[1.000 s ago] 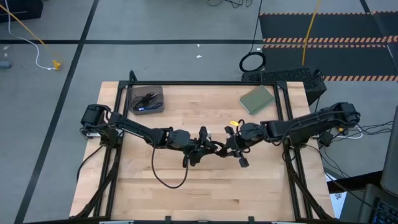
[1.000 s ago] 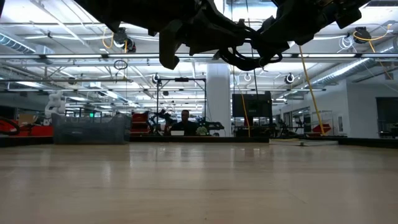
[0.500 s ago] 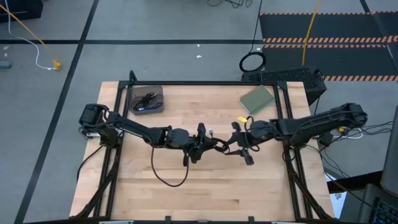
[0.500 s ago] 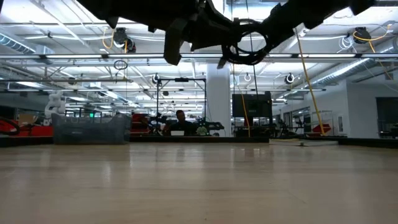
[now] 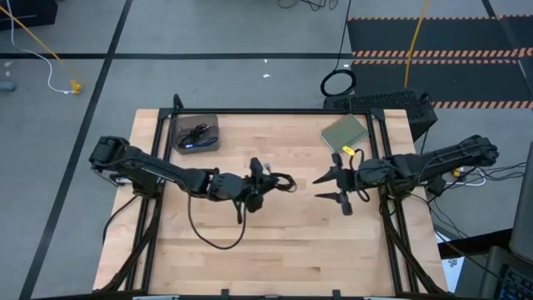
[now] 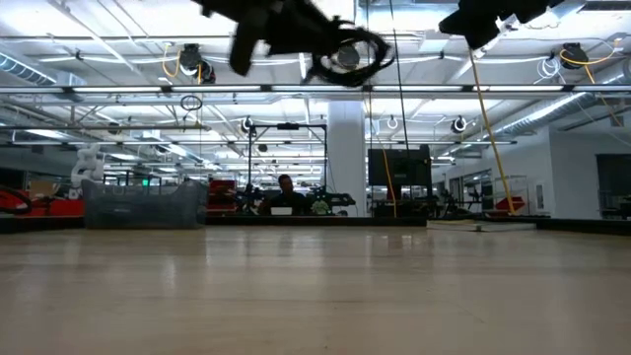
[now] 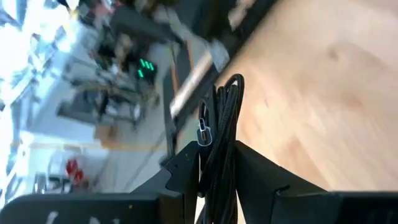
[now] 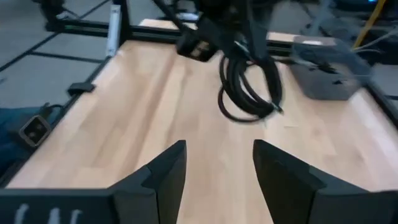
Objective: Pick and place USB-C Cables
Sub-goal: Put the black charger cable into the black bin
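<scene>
Cable first: your left tool was clamped on a black coiled USB-C cable, its loop hanging clear above the middle of the surface. That arm reached in high from the left edge, nearly level. Your right tool sat well apart to the right, fingers spread and holding nothing, pointing toward the cable.

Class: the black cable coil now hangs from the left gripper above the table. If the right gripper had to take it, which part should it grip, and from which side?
A judgement: grip the free lower arc of the coil, which hangs clear below the left gripper. Come level from the right gripper's own side, fingers open as now, one finger through the loop, so they close across the bundled strands.
</scene>
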`<state>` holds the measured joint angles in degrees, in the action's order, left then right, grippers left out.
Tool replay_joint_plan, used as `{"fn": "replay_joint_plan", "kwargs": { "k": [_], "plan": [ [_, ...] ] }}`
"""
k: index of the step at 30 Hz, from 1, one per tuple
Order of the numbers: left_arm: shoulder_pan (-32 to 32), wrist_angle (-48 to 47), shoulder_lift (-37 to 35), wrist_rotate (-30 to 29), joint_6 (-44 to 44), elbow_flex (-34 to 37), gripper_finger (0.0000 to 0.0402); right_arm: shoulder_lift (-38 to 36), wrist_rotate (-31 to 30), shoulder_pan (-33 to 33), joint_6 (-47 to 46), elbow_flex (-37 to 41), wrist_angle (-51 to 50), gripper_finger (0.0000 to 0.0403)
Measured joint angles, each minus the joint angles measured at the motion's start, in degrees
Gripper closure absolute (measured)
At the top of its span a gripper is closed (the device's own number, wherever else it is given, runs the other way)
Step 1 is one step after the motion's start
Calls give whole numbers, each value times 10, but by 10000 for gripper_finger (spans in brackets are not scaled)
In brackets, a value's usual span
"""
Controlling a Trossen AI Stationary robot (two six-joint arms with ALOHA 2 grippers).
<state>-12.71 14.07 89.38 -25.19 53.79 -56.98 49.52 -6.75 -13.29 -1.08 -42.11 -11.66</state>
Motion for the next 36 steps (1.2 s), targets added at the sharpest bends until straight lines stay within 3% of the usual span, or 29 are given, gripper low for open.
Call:
{"fn": "replay_joint_plan", "kwargs": {
  "k": [6, 23, 36],
  "plan": [
    [-19, -81, -70, -76, -19, 1, 309, -9, -24, -7, -11, 0, -24, 222],
    [-121, -279, -287, -114, -130, 1, 309, -9, -23, -7, -7, 0, -41, 222],
    [-160, -406, -364, -115, -233, 1, 309, -61, -25, -7, 18, 0, -26, 237]
  ]
}}
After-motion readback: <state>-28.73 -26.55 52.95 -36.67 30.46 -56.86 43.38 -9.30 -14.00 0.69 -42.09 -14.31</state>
